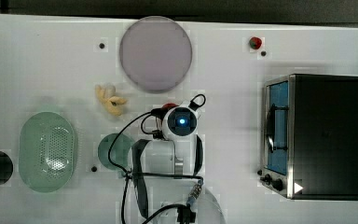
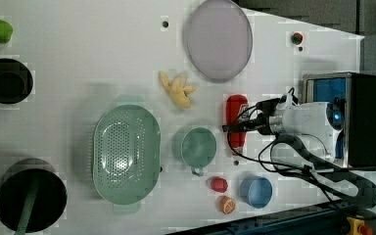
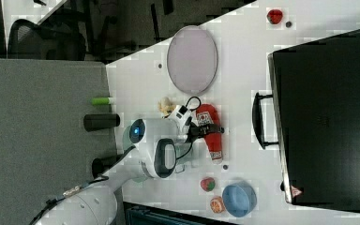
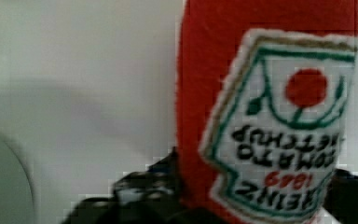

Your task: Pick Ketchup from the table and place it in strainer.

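The Ketchup point(image 2: 236, 108), a red bottle with a white label, lies flat on the white table beside the teal bowl; its label is close up in the wrist view point(image 4: 284, 121). My gripper point(image 2: 240, 128) is down over the bottle's middle, its dark fingers point(image 4: 140, 191) pressed against both sides of it. In the right view the Ketchup point(image 3: 209, 117) lies under the gripper point(image 3: 211, 130). From the top view a red sliver of the Ketchup point(image 1: 169, 105) shows past my wrist. The mint-green strainer point(image 1: 25, 140) stands apart at the top view's left, with nothing in it point(image 2: 100, 142).
A teal bowl point(image 2: 198, 147) sits between the bottle and the strainer. Bananas point(image 2: 177, 90) and a purple plate point(image 2: 219, 39) lie beyond. A toaster oven point(image 1: 317, 135) fills the top view's right. A blue bowl point(image 2: 256, 191), strawberry point(image 2: 219, 184) and orange point(image 2: 227, 204) sit near the table edge.
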Controlling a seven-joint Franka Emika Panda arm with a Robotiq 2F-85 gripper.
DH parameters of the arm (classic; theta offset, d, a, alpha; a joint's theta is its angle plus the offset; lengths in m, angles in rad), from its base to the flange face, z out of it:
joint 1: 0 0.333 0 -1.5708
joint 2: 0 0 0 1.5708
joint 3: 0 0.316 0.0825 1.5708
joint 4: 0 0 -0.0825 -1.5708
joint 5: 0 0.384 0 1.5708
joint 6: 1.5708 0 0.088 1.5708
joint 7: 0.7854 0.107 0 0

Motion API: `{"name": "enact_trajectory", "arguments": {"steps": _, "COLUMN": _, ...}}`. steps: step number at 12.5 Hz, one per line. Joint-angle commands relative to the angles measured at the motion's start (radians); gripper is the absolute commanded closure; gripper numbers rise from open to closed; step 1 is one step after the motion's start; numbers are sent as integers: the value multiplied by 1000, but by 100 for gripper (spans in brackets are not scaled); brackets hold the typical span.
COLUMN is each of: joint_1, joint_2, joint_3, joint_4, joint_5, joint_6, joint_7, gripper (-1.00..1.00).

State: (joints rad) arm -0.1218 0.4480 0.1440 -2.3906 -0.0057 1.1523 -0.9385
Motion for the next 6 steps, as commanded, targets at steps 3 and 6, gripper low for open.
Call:
{"name": "enact_trajectory", "arguments": {"steps": 3, "joint_1": 6, "joint_2": -87, "joint_3": 1, "joint_4": 32, "joint_5": -1, "joint_6": -8, "joint_7": -27, "gripper": -23}}
{"name": "enact_trajectory", "arguments": {"steps": 6, "joint_1": 6, "joint_2": -224, "joint_3": 2, "joint_4": 59, "joint_5": 0, "joint_6": -212, "joint_7": 6, "gripper": -23}}
